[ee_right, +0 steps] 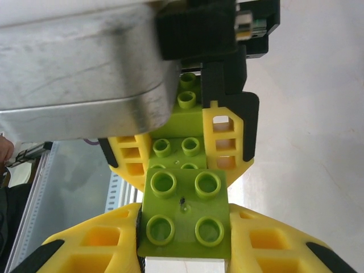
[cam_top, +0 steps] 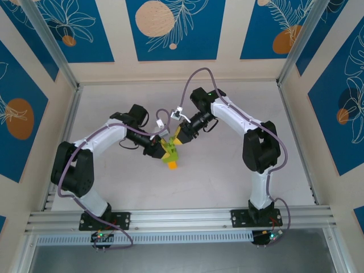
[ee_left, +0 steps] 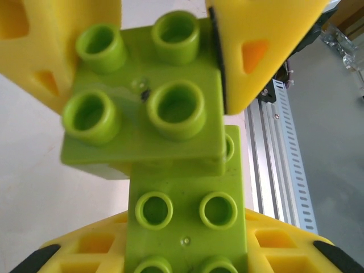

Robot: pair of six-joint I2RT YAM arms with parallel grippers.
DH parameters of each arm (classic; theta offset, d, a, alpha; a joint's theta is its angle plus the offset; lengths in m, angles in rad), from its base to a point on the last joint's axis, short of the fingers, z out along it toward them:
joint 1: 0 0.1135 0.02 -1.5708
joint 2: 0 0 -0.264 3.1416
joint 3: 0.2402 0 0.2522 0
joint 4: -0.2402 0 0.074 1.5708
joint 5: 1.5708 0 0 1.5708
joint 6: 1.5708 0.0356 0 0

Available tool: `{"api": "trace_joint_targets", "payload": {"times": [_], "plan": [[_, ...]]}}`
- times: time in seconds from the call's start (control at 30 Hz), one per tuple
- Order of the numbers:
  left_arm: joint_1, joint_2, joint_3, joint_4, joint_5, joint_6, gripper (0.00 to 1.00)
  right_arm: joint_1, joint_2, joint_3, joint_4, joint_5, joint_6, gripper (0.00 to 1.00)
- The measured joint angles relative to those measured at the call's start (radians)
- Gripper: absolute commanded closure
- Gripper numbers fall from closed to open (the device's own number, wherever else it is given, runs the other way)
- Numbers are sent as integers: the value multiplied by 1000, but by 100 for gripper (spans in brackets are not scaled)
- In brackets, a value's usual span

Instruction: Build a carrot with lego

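Observation:
In the top view both grippers meet mid-table over a small lime-green lego cluster (cam_top: 168,149) with an orange brick (cam_top: 172,165) at its near end. My left gripper (cam_top: 161,148) is shut on a lime-green brick (ee_left: 187,219), its yellow fingers (ee_left: 85,250) on either side. My right gripper (cam_top: 178,136) is shut on a square four-stud green brick (ee_right: 185,213), which overlaps the far end of the left one (ee_right: 179,149). In the left wrist view that square brick (ee_left: 145,108) sits between the right gripper's yellow fingers (ee_left: 261,51).
An aluminium rail (cam_top: 182,219) runs along the near edge, also seen in the left wrist view (ee_left: 278,165). Panel walls (cam_top: 182,28) enclose the white table (cam_top: 125,102) on three sides. Purple cables (cam_top: 196,77) loop above both arms.

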Motion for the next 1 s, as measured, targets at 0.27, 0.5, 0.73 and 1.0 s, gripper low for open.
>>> {"api": "trace_joint_targets", "payload": {"times": [0.27, 0.5, 0.73, 1.0], "plan": [[2, 5, 0, -19, -7, 0, 91, 8, 12, 0, -1, -1, 0, 94], [2, 7, 0, -19, -13, 0, 90, 8, 12, 0, -6, 0, -5, 94], [5, 24, 2, -14, -24, -1, 90, 8, 13, 0, -34, 17, -19, 93], [6, 26, 2, -13, -25, -3, 90, 9, 13, -1, -34, 20, -23, 92]]}}
